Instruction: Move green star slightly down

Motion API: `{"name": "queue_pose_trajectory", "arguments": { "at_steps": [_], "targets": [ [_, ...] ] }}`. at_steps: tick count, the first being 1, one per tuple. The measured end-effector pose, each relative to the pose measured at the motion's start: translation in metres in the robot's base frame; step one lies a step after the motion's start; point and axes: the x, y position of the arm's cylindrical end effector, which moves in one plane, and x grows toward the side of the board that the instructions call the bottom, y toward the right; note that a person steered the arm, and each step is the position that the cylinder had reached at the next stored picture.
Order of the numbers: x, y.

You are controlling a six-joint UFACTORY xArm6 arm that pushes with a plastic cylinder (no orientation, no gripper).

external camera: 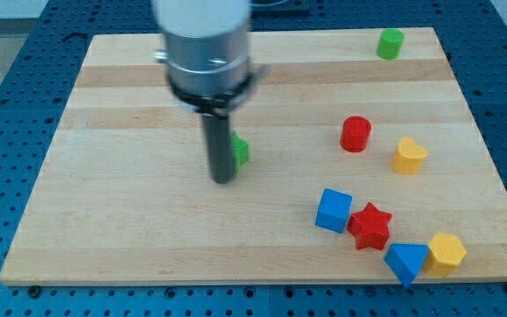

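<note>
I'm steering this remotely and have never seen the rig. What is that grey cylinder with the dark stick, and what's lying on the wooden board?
There is one camera view, looking down at a wooden board. The grey cylinder is the arm's end; the dark rod below it ends in my tip, which only pushes and holds nothing. A green block, mostly hidden behind the rod, touches its right side; its shape is unclear. Top right sits a green cylinder. Right of centre are a red cylinder and yellow heart. Bottom right cluster: blue cube, red star, blue triangle, yellow block.
</note>
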Motion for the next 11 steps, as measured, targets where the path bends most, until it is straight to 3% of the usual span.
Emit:
{"name": "queue_pose_trajectory", "arguments": {
  "at_steps": [2,7,9,11],
  "targets": [
    [-0.002,-0.089],
    [0.005,-0.114],
    [-0.008,-0.034],
    [-0.064,0.037]
  ]
}}
